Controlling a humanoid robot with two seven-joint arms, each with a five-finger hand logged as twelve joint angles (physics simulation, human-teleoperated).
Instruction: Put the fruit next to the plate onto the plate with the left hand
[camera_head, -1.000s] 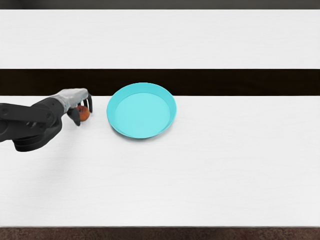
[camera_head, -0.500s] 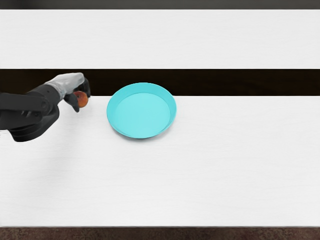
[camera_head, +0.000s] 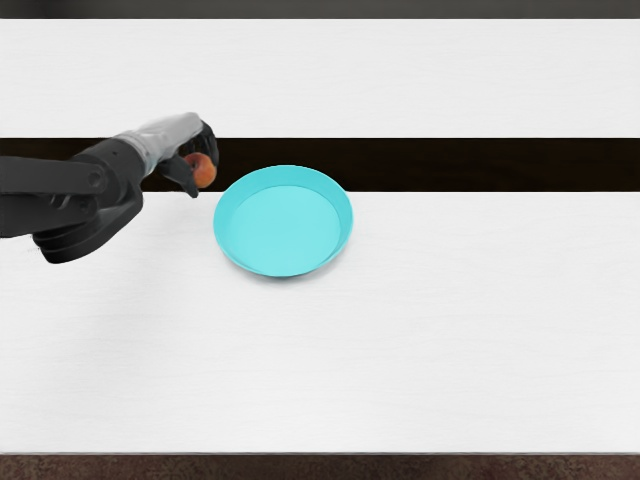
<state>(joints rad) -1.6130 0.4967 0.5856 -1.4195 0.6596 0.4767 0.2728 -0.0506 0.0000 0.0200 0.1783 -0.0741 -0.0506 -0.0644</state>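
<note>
Head view only. Found the left hand (camera_head: 190, 158), on an arm entering from the left edge, closed around a small orange-red fruit (camera_head: 205, 172), dark fingers (camera_head: 184, 181) curled over and under it. Located that fruit in the air, clear of the white table (camera_head: 450, 330), just beside the upper left rim of the turquoise plate (camera_head: 232, 258) but not yet over its floor. Compared against the earlier pictures: a second ago, saw the same fruit low at the tabletop, left of the plate, fingers closing about it; half a second ago, lifted somewhat but no nearer; now raised higher and carried rightward, close to the rim. Judged grasp and lift complete and transport under way, leaving the last stretch of travel and the release outstanding. Checked the plate: round, shallow, raised rim, unmoved across all three pictures, holding nothing. Observed no other container on the table. Saw no right arm anywhere. Recommended next: continue rightward to a point above the middle of the plate, lower, then open the fingers gently. Flagged one risk: round, therefore likely to roll on release; best let go low and away from the rim. Could not confirm firmness of the hold, the fruit being partly hidden by the fingers.
</note>
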